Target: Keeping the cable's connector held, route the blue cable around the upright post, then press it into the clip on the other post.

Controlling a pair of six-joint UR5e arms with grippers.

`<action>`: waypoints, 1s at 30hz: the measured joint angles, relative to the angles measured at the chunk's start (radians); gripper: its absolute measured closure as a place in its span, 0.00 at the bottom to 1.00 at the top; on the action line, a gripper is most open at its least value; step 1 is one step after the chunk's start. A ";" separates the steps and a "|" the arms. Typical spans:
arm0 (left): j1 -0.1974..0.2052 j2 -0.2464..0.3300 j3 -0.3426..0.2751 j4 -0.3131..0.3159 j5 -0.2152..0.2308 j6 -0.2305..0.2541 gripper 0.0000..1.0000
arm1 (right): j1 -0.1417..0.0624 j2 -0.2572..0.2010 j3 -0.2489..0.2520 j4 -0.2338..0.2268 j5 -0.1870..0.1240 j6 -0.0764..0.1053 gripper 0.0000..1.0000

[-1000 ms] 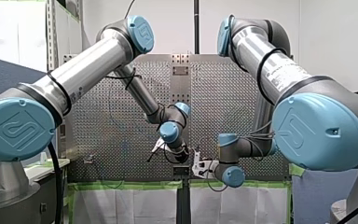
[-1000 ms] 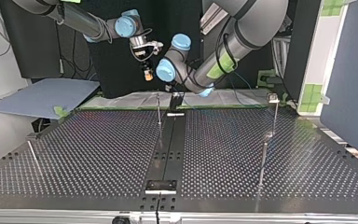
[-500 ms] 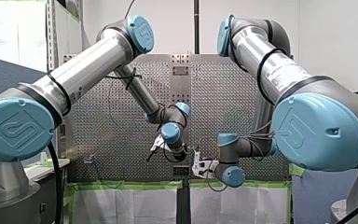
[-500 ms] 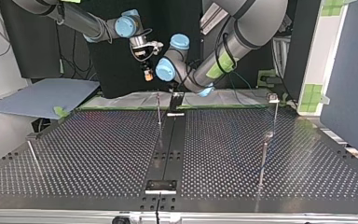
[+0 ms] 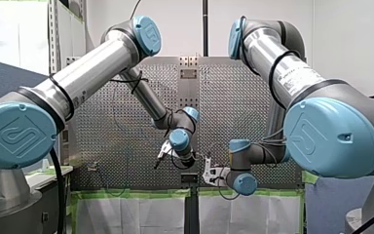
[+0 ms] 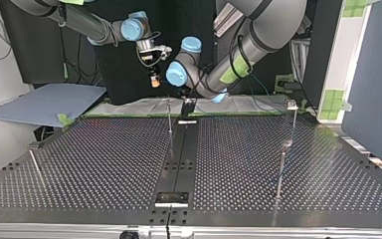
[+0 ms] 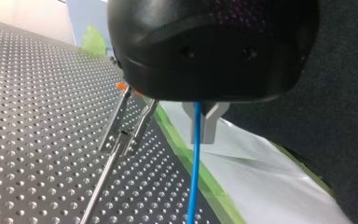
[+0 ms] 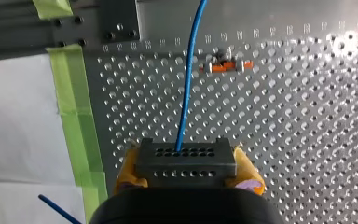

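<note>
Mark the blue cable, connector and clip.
blue cable [image 8: 185, 93], right wrist view, midway along its run
connector [image 8: 185, 161], right wrist view, its perforated face
clip [image 8: 221, 67], right wrist view, orange part

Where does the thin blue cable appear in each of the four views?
Front view: too fine to make out.
Top view: too fine to make out.
Left wrist view: the thin blue cable runs down from between the fingers of my left pincer.
Right wrist view: it rises from the dark perforated connector block held in my right pincer.
Shared landmark: the orange clip, seen in both wrist views.
</note>
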 joint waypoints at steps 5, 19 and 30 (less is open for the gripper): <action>0.000 -0.007 0.000 0.016 0.001 -0.013 1.00 | -0.017 0.000 0.000 -0.003 0.003 0.004 1.00; 0.009 -0.023 0.000 0.106 -0.003 -0.057 1.00 | -0.077 0.000 -0.024 0.009 -0.006 -0.002 1.00; 0.019 -0.030 0.004 0.134 0.015 -0.104 1.00 | -0.109 0.000 -0.058 0.035 -0.011 -0.013 1.00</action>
